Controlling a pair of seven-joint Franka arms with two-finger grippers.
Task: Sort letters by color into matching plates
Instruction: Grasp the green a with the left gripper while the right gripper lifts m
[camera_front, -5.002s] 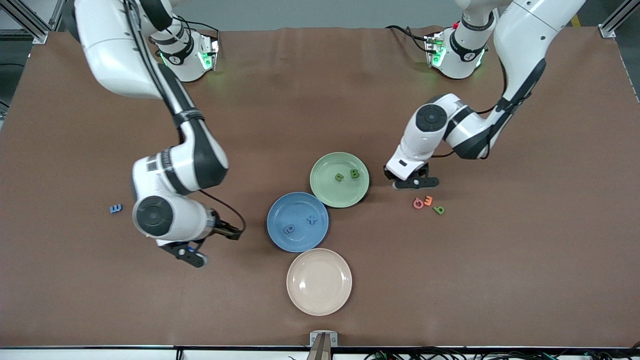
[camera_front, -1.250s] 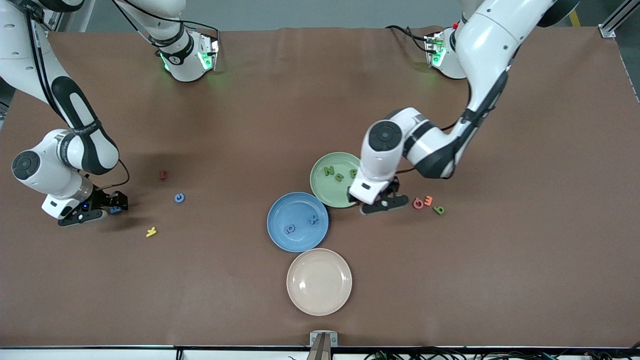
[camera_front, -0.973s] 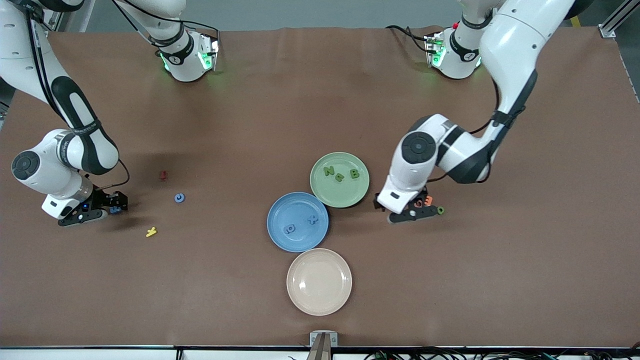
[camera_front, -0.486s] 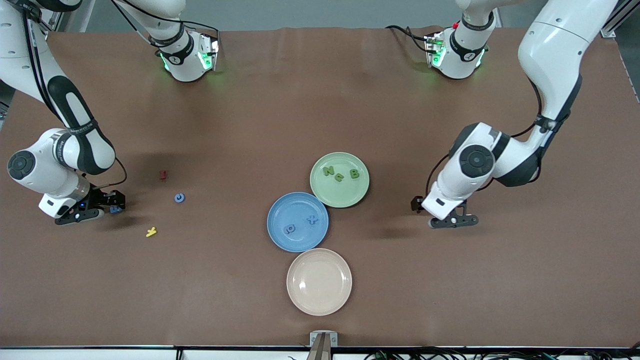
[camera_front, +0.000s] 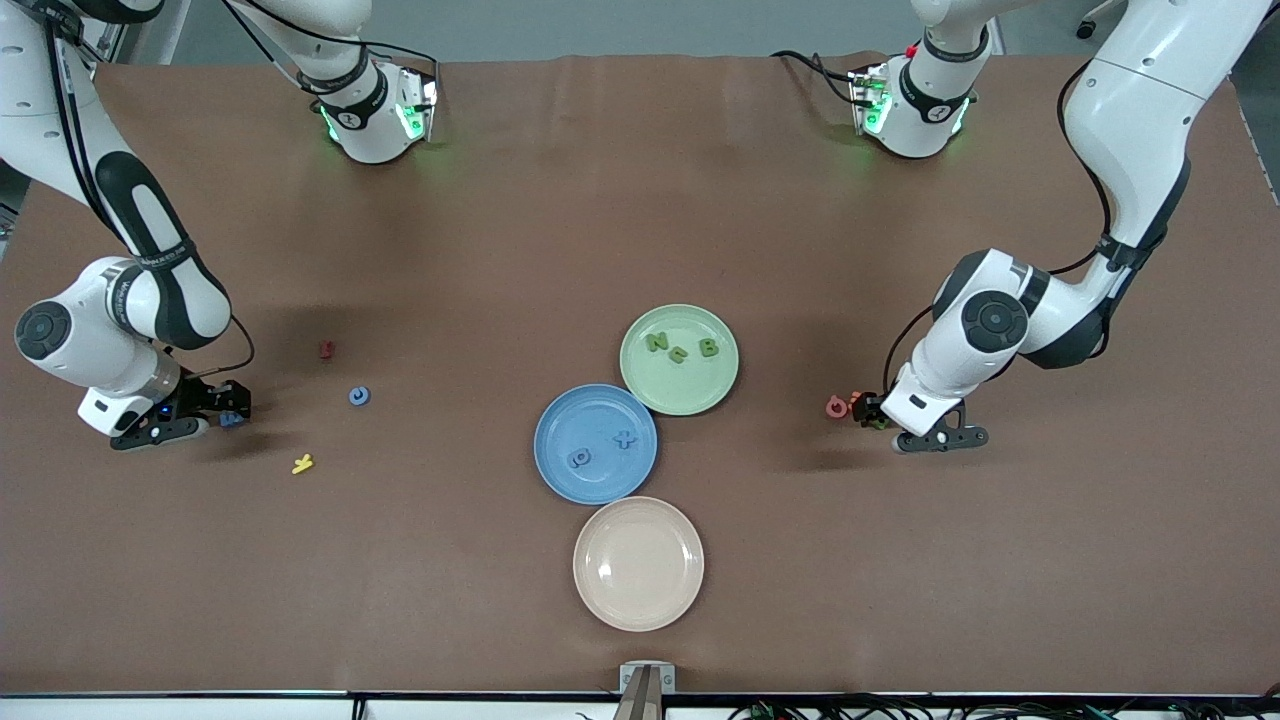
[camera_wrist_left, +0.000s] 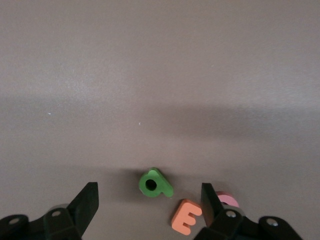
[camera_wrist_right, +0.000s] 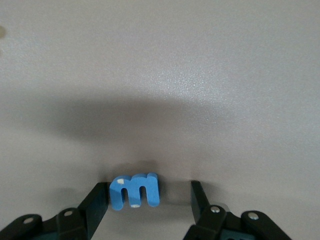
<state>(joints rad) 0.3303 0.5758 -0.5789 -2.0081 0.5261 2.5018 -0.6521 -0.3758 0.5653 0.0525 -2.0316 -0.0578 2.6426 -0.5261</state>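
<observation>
Left wrist view: left end effector (camera_wrist_left: 147, 210) spread astride green letter (camera_wrist_left: 154, 183), positioned for pickup. Right end effector (camera_wrist_right: 149, 207) spread around blue letter (camera_wrist_right: 134, 190), not yet pinching.

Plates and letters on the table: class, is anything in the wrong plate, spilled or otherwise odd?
Nothing stands out. The green plate holds only three green letters, the blue plate only two blue pieces, and the cream plate is empty. The other pieces lie loose on the table, unsorted.
</observation>
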